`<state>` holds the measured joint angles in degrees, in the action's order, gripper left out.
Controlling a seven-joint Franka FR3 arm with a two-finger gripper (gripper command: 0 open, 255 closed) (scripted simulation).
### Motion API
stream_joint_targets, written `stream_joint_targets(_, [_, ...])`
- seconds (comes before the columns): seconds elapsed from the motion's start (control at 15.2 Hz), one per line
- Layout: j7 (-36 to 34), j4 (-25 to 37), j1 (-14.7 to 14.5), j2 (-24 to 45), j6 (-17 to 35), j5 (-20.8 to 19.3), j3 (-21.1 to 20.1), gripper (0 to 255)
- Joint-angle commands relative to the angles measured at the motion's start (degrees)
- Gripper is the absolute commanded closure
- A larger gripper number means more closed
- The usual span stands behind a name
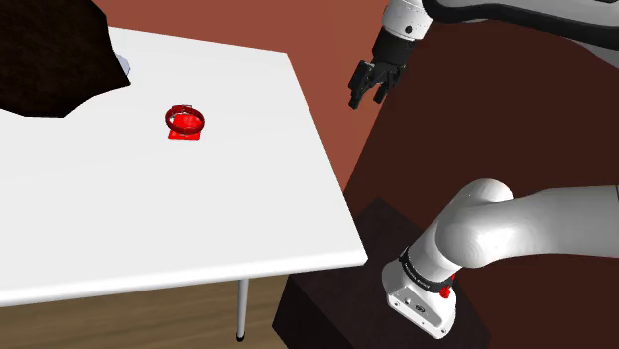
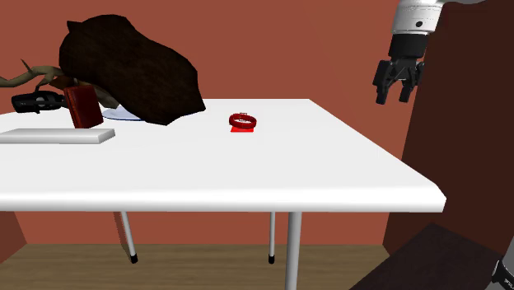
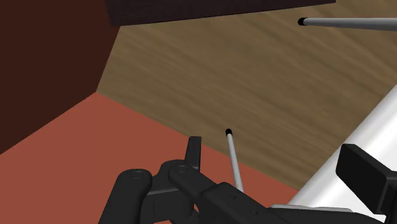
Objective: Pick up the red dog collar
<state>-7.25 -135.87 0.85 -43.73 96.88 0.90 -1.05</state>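
The red dog collar (image 1: 185,121) lies as a small ring on the white table (image 1: 149,208), toward its far side, with nothing touching it. In the second exterior view the collar (image 2: 243,122) sits near the middle of the tabletop's back part. My black gripper (image 1: 365,94) hangs in the air beyond the table's edge, well off to the shoulder view's right of the collar. Its fingers stand apart and hold nothing. From across, the gripper (image 2: 397,92) is above and outside the table's corner. In the wrist view the gripper (image 3: 277,168) looks down past the table's rim (image 3: 375,137) at a wooden floor.
A large dark lumpy mass (image 1: 50,59) covers the table's far corner. Beside it stand a dark red box (image 2: 82,105), a flat white slab (image 2: 58,136) and a black object (image 2: 37,101). The dark stand (image 1: 397,297) sits close to the table's near corner. Thin table legs (image 3: 234,159) show below.
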Motion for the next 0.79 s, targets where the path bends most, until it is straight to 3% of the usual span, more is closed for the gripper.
stream_joint_targets(0.0, [0.0,0.0,0.0,0.0,0.0,0.0,0.0,0])
stream_joint_targets(0.73, [-6.4,16.0,-4.7,19.8,0.7,3.8,-9.2,0])
